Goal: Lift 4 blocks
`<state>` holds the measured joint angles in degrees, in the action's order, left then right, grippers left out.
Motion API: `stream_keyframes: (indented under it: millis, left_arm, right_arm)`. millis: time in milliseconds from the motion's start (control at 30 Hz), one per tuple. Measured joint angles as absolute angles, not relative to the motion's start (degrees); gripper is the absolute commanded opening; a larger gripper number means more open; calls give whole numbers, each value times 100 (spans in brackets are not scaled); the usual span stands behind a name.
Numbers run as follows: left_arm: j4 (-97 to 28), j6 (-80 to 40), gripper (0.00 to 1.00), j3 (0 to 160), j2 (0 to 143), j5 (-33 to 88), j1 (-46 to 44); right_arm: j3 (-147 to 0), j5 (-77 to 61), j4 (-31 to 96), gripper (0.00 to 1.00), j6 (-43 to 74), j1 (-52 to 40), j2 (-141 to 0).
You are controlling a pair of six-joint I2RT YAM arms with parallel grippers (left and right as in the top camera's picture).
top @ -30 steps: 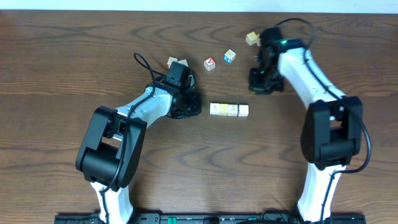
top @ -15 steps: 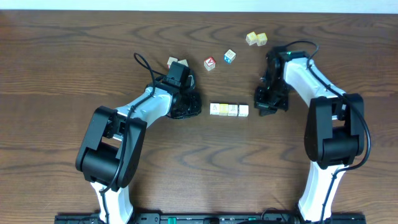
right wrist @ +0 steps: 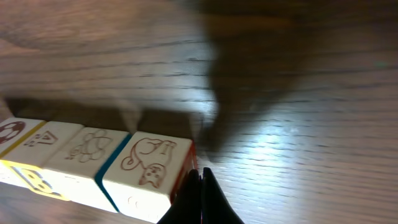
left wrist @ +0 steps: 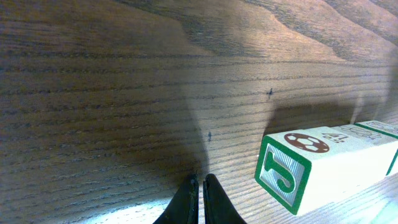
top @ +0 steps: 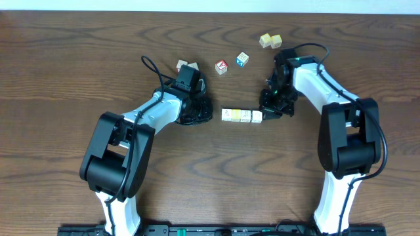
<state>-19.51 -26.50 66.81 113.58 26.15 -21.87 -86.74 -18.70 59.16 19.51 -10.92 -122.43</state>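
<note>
Four blocks (top: pixel 241 116) lie in a tight row at mid-table, cream-faced, one with a yellow top. In the left wrist view the row's end block (left wrist: pixel 292 171) shows a green J. My left gripper (top: pixel 210 115) (left wrist: pixel 200 186) is shut and empty, its tips on the wood a short gap left of that block. My right gripper (top: pixel 265 113) (right wrist: pixel 200 182) is also shut on nothing. Its tips press against the red-edged side of the row's other end block (right wrist: pixel 148 167), which bears a brown cat drawing.
Behind the row lie a red-faced cube (top: pixel 222 66) and a blue-faced cube (top: pixel 243 59). Two cream cubes (top: pixel 184 65) sit behind the left gripper, and two more (top: pixel 270 40) lie at the back right. The table's far edge runs just beyond them.
The right arm swung from the back-right cubes toward the front, then left, bringing its shut tips against the row's right end. The left arm and the row have not moved.
</note>
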Motion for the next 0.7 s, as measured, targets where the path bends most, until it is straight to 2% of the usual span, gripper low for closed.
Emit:
stream_keyframes:
  millis: [700]
  left_arm:
    - [-1951,-2545,8,6681,11358,2620,-2187]
  right_arm:
    - [-8674,-1885,5754,1,2021,-1192,-12243]
